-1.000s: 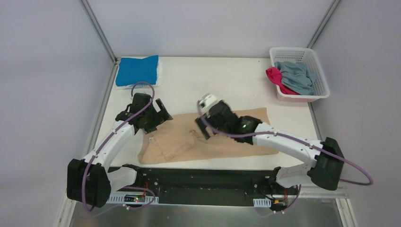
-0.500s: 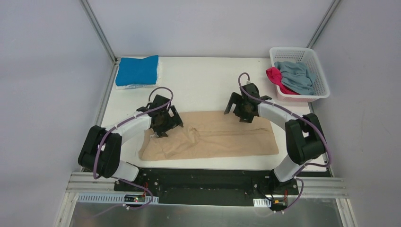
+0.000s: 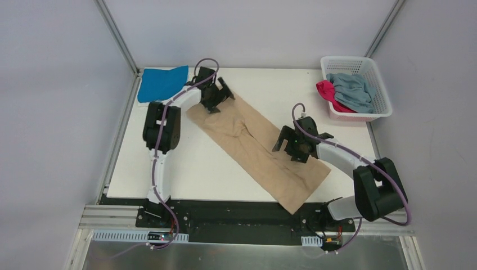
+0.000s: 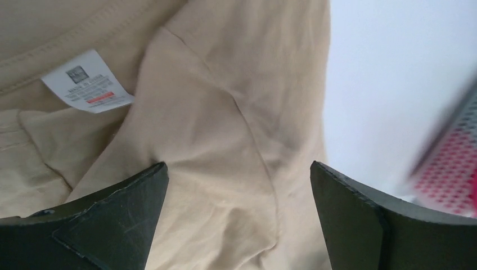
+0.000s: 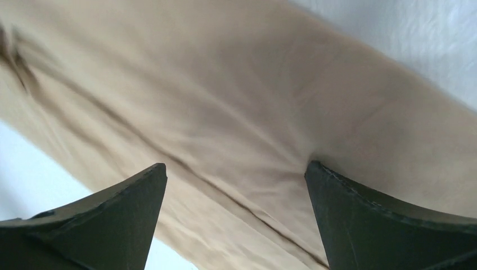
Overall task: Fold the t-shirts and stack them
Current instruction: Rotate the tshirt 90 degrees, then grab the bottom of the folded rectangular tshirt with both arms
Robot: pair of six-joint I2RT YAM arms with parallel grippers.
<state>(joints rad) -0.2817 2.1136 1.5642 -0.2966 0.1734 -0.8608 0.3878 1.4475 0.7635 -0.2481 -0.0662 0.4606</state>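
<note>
1. The tan t-shirt (image 3: 256, 152) lies as a long band slanting across the table (image 3: 264, 90), from the far left down to the near-right edge. It looks already doubled lengthways, though creased through the middle.
2. My read on handling: light, limp cloth with no stiffness and not slippery. It will sag and bunch if lifted by one point, so take it by two corners or a hemmed edge.
3. The left gripper (image 3: 216, 97) sits over the band's far-left end. In its wrist view the jaws stand wide apart with nothing clamped, and the cloth and a white care label (image 4: 87, 84) lie just below.
4. That labelled neck end looks the thickest, so it is the surest place to pinch.
5. The right gripper (image 3: 293, 149) hovers over the right edge of the band, past its middle. Its jaws are spread too, with nothing held and bare tan cloth beneath.
6. Looking outward, the blue t-shirt (image 3: 162, 83) sits folded in the far-left corner. That looks like the stack's base.
7. At far right, the white basket (image 3: 343, 58) holds the grey-blue t-shirt (image 3: 353, 90) and the magenta t-shirt (image 3: 327, 90), both crumpled.
8. In my judgement, crosswise folds on the tan one come next, and the risk is catching only one layer.
</note>
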